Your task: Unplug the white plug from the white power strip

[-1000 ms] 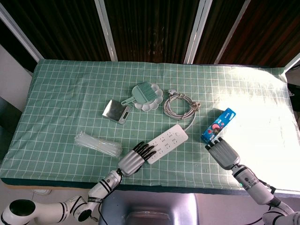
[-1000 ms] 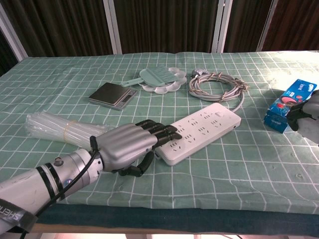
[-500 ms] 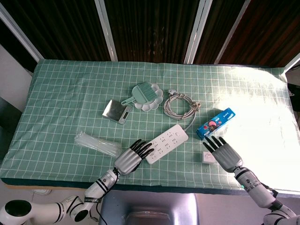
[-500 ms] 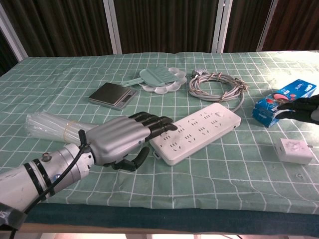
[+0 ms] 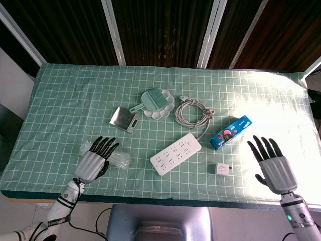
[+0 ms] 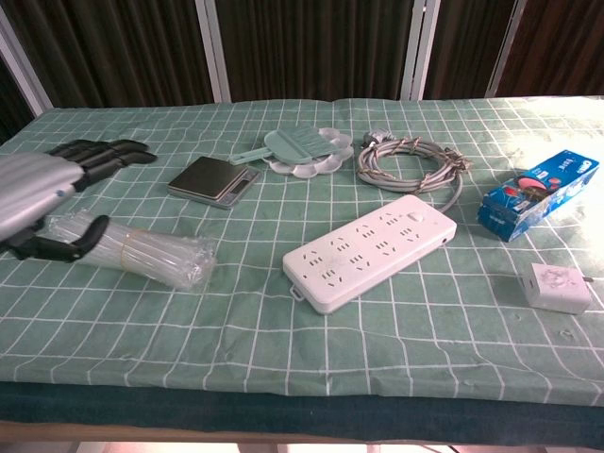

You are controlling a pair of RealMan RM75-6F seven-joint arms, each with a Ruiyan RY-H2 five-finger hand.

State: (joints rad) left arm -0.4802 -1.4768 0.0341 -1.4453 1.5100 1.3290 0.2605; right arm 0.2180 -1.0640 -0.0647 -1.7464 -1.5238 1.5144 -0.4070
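Head view looks steeply down; chest view low, both sharing the table [image 5: 60, 90].

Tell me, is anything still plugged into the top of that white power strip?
No. The white power strip shows only empty sockets; the white plug lies apart on the cloth. What lies underneath the strip is hidden.

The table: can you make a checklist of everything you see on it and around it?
Surface: green checked cloth over the table.
Job's things: plug lies loose on the cloth, apart from the strip; strip's sockets are free.
Clutter: scale, brush on a white palette, blue box, bag of clear tubes.
Hands: left hand open over the tubes; right hand open, near the table's edge.
Cables: strip's cord coiled behind it.
Surroundings: dark slatted wall with white posts.
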